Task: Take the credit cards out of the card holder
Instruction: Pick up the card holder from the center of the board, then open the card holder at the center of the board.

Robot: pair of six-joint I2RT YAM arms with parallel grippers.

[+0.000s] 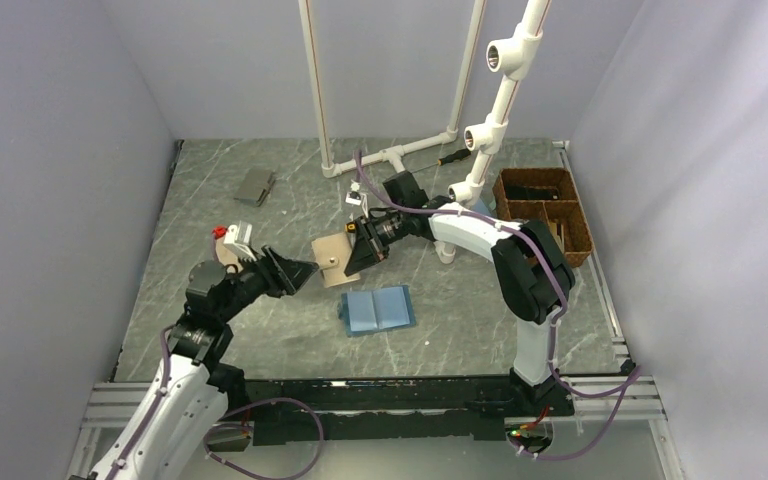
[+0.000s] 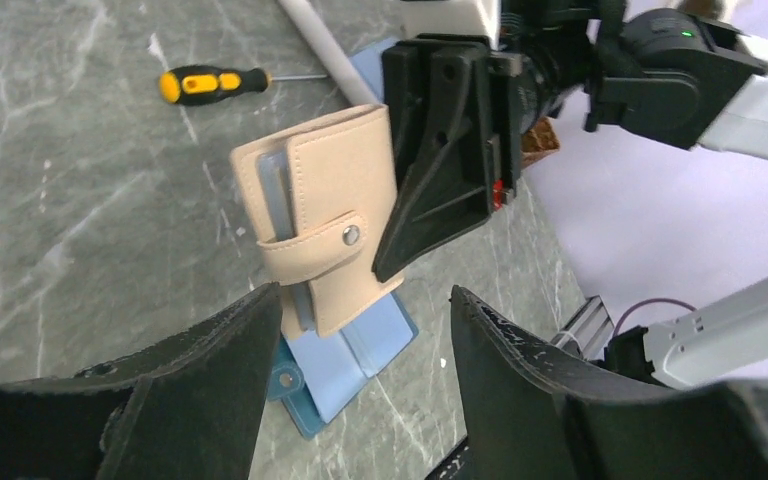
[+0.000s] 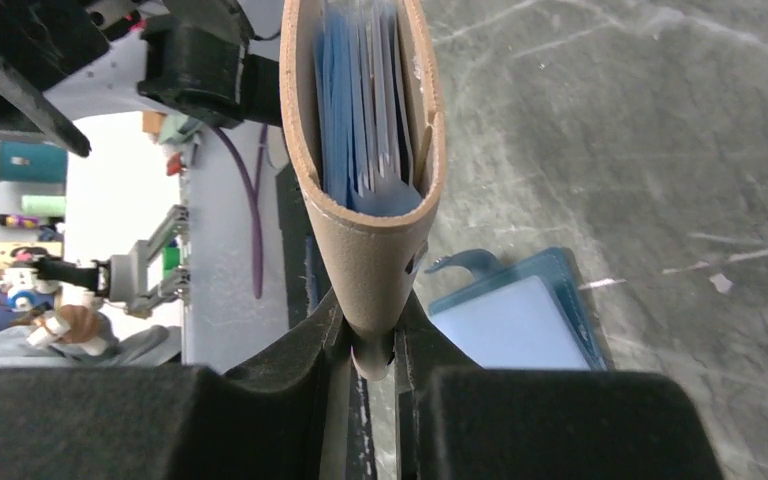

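Observation:
The tan card holder (image 1: 332, 258) hangs above the table, clamped at its folded spine by my right gripper (image 1: 360, 248), which is shut on it. In the left wrist view the card holder (image 2: 330, 215) is closed, its snap strap fastened. In the right wrist view the card holder (image 3: 365, 150) is seen edge-on, with blue cards (image 3: 360, 110) packed inside. My left gripper (image 1: 300, 272) is open and empty, just left of the card holder; its fingertips (image 2: 250, 330) sit close to the holder's edge.
A light-blue bifold (image 1: 377, 309) with a darker blue rim lies open on the table under the card holder. A small grey wallet (image 1: 255, 186) lies at the back left. A screwdriver (image 2: 210, 84), white pipe frame (image 1: 480, 130) and brown tray (image 1: 545, 210) stand behind.

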